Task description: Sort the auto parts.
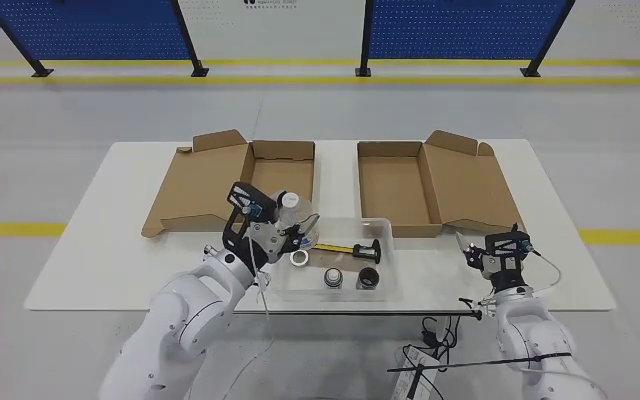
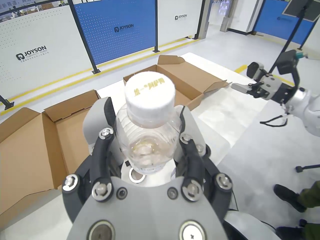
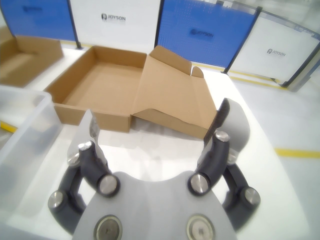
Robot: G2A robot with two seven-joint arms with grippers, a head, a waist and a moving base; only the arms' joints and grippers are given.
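While the left gripper [image 2: 146,123] clamps a clear bottle [image 2: 147,146] between its jaws, the white cap [image 2: 149,98] stands beyond them. The right gripper [image 3: 156,112] holds its jaws wide, a cardboard box [image 3: 105,88] just ahead of them.

Clear glossy plastic bottle [image 2: 147,138], ribbed shoulder, matt white plastic cap [image 2: 149,99]. Matt brown cardboard for left box [image 1: 283,180] and right box [image 1: 392,190] along tabletop [image 1: 100,240] far edge. Translucent smooth plastic bin [image 1: 388,262] at near edge. Smooth white tabletop. Matt grey fingers [image 3: 237,123], black links [image 3: 215,156], shiny metal pins [image 3: 200,182] on left gripper [image 2: 147,116] and right gripper [image 3: 157,111].
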